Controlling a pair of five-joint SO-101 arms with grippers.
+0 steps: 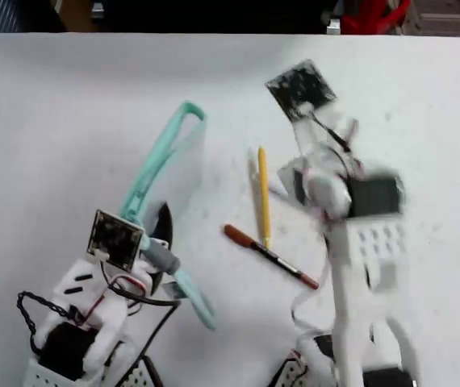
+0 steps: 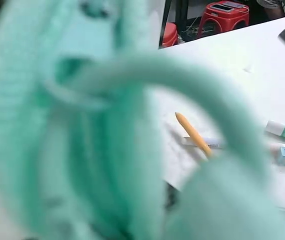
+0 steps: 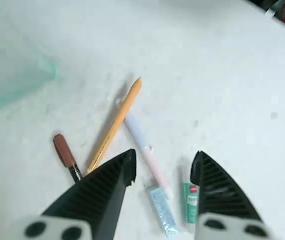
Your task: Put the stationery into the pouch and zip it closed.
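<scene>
The right gripper (image 3: 162, 169) hangs with its black jaws spread wide over a crowded cluster on the white worktop (image 1: 69, 105): a slim pale pink-and-lilac pen (image 3: 141, 142), a small light-blue tube (image 3: 162, 212) and a green-and-white tube (image 3: 189, 202). These lie so near one another that closing here could catch two at once, or nip the pen off-centre so that it swivels out. The long yellow pen (image 3: 115, 125) seems to touch the pale pen's far end and might be dragged along.

The left gripper (image 1: 159, 242) appears clamped on the clear plastic pouch (image 1: 156, 161), at its mint-green zip trim. How wide the mouth gapes I cannot tell; a narrow opening would snag a pen.

A brown-capped black marker (image 1: 270, 256) lies between cluster and pouch.
</scene>
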